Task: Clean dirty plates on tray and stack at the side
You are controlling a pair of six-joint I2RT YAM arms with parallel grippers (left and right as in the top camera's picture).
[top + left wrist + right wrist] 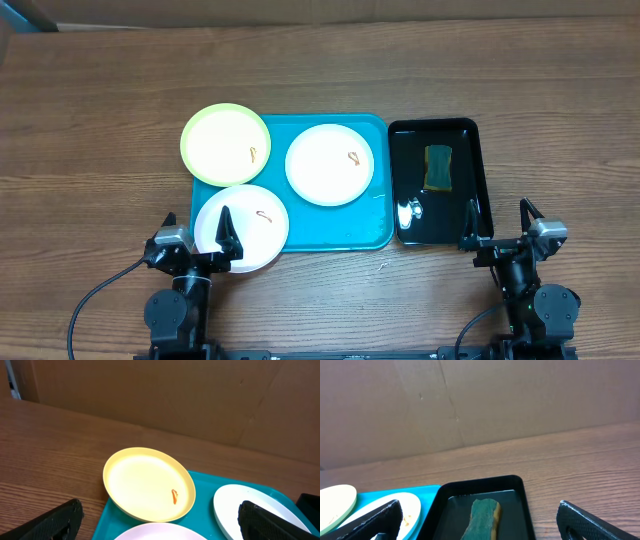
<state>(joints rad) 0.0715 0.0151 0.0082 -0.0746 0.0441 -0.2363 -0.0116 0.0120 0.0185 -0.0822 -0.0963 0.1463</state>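
A large turquoise-blue rectangular plastic tray (345, 232) with a raised rim lies on a brown wood-grain table (100, 90), and all three plates rest on it. A pale yellow-green round plate (225, 145) overhangs the tray's far-left corner, partly above the table, with a small orange-brown smear (253, 154) near its right edge. A white round plate (330, 165) sits wholly inside the tray, towards its far-right part, and is also smeared. Another white plate (250, 225) overhangs the tray's near-left corner and carries a similar mark. A smaller glossy black tray (478, 170) stands just beside the turquoise tray's right rim and holds a green rectangular sponge (438, 167) in its far half. The left gripper (197, 216) hangs at the turquoise tray's near-left corner, jaws spread wide and empty, one finger above the near white plate. The right gripper (497, 214) hangs by the black tray's near-right corner, its jaws likewise wide apart and holding nothing.
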